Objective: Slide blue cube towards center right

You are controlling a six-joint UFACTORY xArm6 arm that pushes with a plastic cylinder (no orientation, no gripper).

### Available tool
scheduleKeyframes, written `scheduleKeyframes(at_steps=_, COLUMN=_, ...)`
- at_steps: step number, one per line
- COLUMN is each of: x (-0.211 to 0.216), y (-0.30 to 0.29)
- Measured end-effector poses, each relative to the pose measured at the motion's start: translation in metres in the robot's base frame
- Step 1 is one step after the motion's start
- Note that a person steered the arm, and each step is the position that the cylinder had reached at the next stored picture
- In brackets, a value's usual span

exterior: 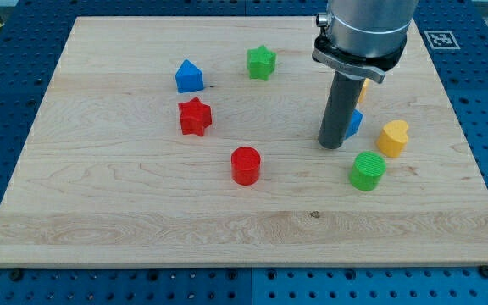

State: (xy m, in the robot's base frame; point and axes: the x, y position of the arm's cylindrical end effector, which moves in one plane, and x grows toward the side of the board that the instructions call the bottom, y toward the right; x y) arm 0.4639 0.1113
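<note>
The blue cube (354, 123) lies at the board's centre right, mostly hidden behind the rod; only its right edge shows. My tip (331, 146) rests on the board, touching or nearly touching the cube's left side. A yellow block (363, 89) peeks out just above the cube, behind the rod. A yellow heart-shaped block (392, 138) lies just right of the cube, and a green cylinder (368, 170) lies below it.
A blue house-shaped block (189, 76) and a red star (195, 116) lie at the upper left. A green star (261, 62) lies at the top centre. A red cylinder (246, 165) lies near the middle. The wooden board (142, 212) ends close to the view's right.
</note>
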Motion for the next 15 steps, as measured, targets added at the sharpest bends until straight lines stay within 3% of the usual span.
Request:
scheduleKeyframes(at_steps=4, x=-0.037, y=0.024)
scheduleKeyframes(at_steps=12, x=-0.068, y=0.029)
scheduleKeyframes(at_steps=15, x=-0.074, y=0.06)
